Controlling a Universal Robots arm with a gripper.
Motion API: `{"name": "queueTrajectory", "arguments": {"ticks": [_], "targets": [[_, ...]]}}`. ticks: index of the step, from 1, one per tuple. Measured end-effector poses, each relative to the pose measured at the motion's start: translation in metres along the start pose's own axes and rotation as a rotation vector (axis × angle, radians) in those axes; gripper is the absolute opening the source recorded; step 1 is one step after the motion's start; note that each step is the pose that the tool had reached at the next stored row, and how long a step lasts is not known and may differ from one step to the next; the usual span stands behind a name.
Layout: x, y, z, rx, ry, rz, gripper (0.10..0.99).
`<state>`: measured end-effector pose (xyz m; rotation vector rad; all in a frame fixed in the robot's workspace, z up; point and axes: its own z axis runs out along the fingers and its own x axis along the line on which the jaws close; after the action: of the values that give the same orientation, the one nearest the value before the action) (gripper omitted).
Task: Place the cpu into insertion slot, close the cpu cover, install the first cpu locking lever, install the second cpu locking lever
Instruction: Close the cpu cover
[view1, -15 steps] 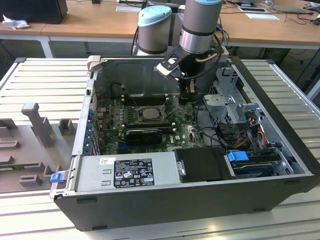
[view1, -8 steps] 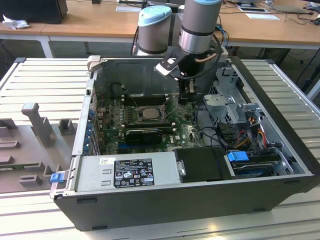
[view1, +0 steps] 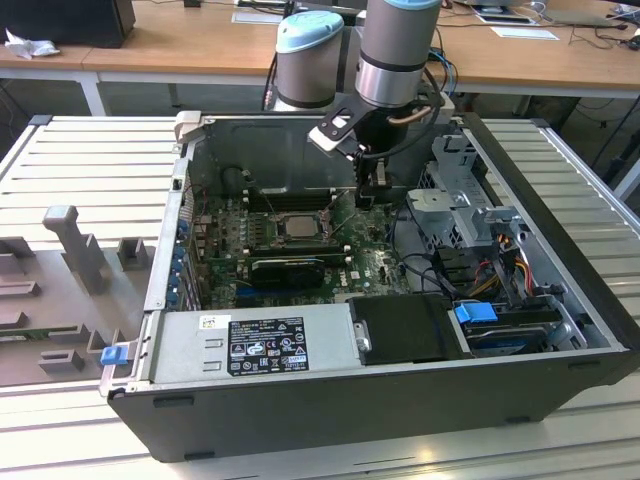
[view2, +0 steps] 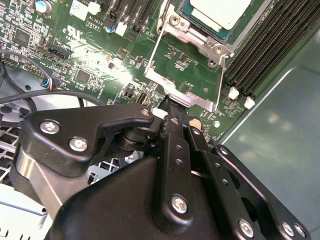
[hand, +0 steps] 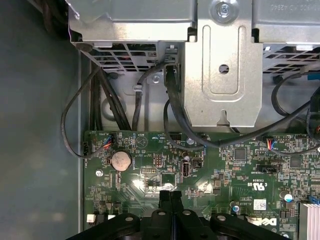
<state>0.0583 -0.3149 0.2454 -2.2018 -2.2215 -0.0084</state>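
Observation:
The cpu (view1: 297, 225) (view2: 220, 11) lies flat in the insertion slot (view2: 200, 37) on the green motherboard, pale face up. The cpu cover (view2: 186, 97) is swung open away from the slot, and green board shows through its square window. My gripper (view1: 372, 200) (view2: 169, 104) (hand: 170, 196) reaches down inside the case on the exterior view's right of the slot. Its black fingers (hand: 164, 200) are pressed together, shut, and their tips meet the free end of the cover. I cannot tell whether they pinch that edge or only touch it.
Long black memory slots (view2: 265, 45) run beside the slot. A silver drive cage (view1: 470, 205) (hand: 222, 65) and black cables (hand: 170, 110) sit close to the gripper. The power supply (view1: 250, 340) fills the case front. Grey fixtures (view1: 70, 240) stand on the table at the exterior view's left.

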Motion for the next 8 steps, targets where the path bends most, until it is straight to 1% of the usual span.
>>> {"name": "queueTrajectory", "arguments": {"ticks": [8], "targets": [[0.0,-0.0014,0.0,0.0,0.0,0.0,0.106]]}}
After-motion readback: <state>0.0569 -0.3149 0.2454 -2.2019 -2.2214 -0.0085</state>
